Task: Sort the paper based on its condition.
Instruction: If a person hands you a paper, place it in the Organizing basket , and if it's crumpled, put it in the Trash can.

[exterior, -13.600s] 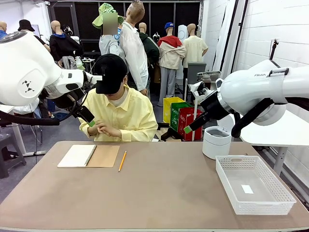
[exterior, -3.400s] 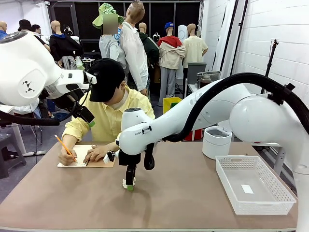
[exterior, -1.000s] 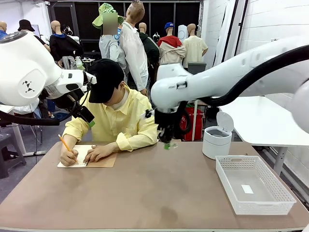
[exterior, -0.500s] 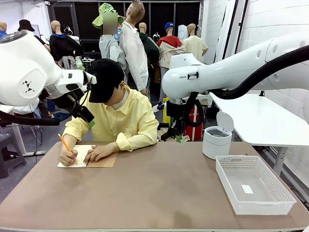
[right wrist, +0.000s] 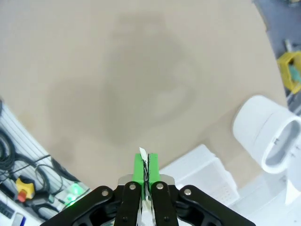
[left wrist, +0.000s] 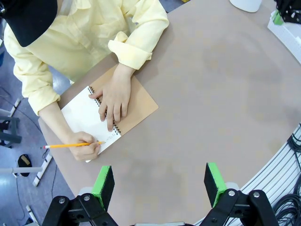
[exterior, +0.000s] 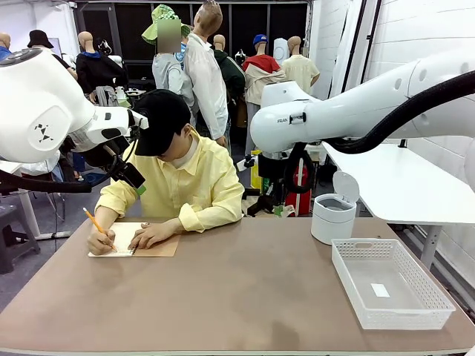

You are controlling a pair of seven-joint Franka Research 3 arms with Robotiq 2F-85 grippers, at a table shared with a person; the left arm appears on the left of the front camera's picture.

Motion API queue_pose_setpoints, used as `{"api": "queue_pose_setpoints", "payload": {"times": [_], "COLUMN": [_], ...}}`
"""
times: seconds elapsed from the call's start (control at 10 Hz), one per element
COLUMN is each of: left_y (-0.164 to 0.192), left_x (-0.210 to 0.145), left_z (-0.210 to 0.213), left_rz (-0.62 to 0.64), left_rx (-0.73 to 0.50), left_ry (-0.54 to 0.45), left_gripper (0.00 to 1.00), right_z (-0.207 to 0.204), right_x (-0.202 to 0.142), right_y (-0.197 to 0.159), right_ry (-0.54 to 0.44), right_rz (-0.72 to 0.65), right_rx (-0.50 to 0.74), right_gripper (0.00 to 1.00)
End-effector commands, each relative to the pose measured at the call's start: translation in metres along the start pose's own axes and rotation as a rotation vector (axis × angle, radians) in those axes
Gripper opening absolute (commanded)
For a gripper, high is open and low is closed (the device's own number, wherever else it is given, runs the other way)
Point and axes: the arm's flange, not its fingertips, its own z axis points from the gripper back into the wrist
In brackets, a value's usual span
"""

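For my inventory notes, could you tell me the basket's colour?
The basket is white; front view.

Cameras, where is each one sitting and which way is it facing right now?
Front: fixed on the robot's side, facing across the table at the person writing; left arm and right arm show.
Left wrist: above the table, looking down at the notebook; own open left gripper below.
Right wrist: looking down at the table, bin and basket; own shut right gripper.
Shared: front and left wrist both show the person's notebook.
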Motion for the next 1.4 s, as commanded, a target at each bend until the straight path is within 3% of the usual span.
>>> {"api": "queue_pose_setpoints", "payload": {"times": [0.0,0.4,0.6,0.8,0.9,1.2,1.3], "left_y": [0.001,0.001,0.001,0.001,0.001,0.001,0.001], "left_x": [0.0,0.0,0.0,0.0,0.0,0.0,0.0], "left_z": [0.001,0.001,0.001,0.001,0.001,0.001,0.001], "left_rz": [0.005,0.005,0.005,0.005,0.005,0.005,0.005], "left_rx": [0.002,0.002,0.002,0.002,0.002,0.002,0.002], "left_ry": [0.001,0.001,0.001,0.001,0.001,0.001,0.001], "left_gripper": [1.0,1.0,1.0,1.0,1.0,1.0,1.0], "right_z": [0.01,0.015,0.006,0.006,0.007,0.003,-0.007], "right_x": [-0.017,-0.051,-0.054,-0.053,-0.063,-0.059,-0.049], "right_y": [-0.032,-0.111,-0.146,-0.153,-0.15,-0.154,-0.161], "right_ry": [0.014,0.026,0.009,-0.03,0.012,0.001,0.025], "right_rz": [-0.073,-0.184,-0.188,-0.204,-0.18,-0.183,-0.185], "right_rx": [-0.115,-0.298,-0.31,-0.269,-0.291,-0.286,-0.36], "right_gripper": [0.0,0.0,0.0,0.0,0.0,0.0,0.0]}}
